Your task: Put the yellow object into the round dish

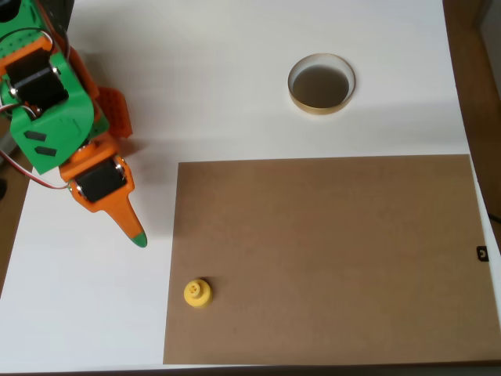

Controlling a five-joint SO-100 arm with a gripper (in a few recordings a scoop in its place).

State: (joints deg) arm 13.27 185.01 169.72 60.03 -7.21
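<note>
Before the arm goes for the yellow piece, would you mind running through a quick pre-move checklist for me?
1. Yellow object in plain view: ok, it sits at the left edge of the brown board.
2. Yellow object upright, knob up: ok.
3. Round dish free to receive it: ok, nothing lies inside.
4. Path between piece and dish unobstructed: ok, nothing stands between them.
5. Gripper holds nothing: ok, it is above and left of the piece, apart from it.
6. Jaws open enough for the knob: cannot tell; the tip reads as one point from the overhead view.
</note>
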